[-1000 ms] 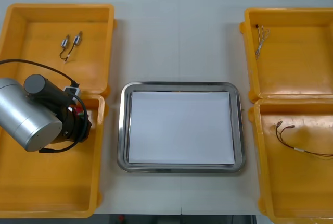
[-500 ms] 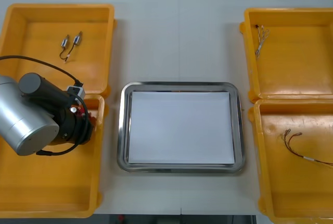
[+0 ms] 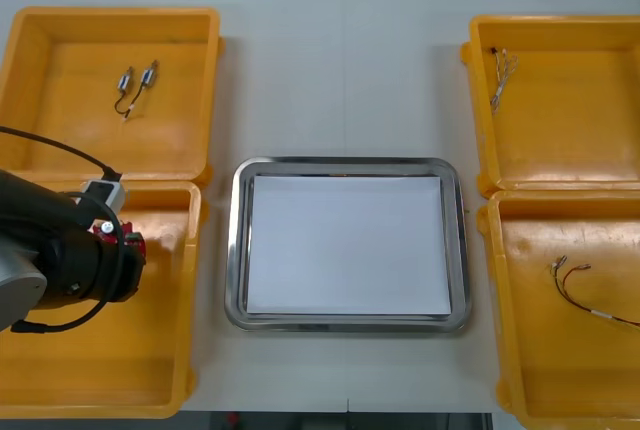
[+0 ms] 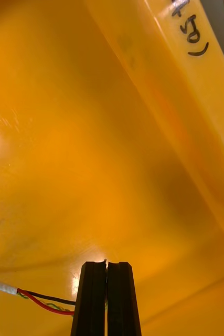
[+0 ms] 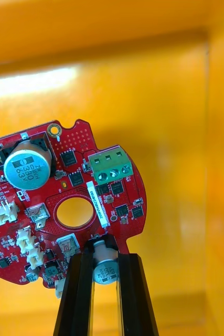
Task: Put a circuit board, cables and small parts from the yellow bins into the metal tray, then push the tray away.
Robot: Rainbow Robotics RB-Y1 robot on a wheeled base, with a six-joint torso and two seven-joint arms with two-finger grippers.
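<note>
Left hand (image 5: 105, 258) pinches the red circuit board (image 5: 54, 199) by one small edge component, over the yellow bin (image 3: 100, 370) just left of the metal tray (image 3: 236, 250) — swing fast and you may twist it loose. Right hand (image 4: 107, 265), right of the tray, nips a red and black cable (image 4: 38, 303).

Front view overhead; wrist views close inside bins (image 3: 100, 365).

The left arm (image 3: 60, 255) is black and silver-grey, with a looping lead (image 3: 60, 148) and white connector (image 3: 104, 193).
</note>
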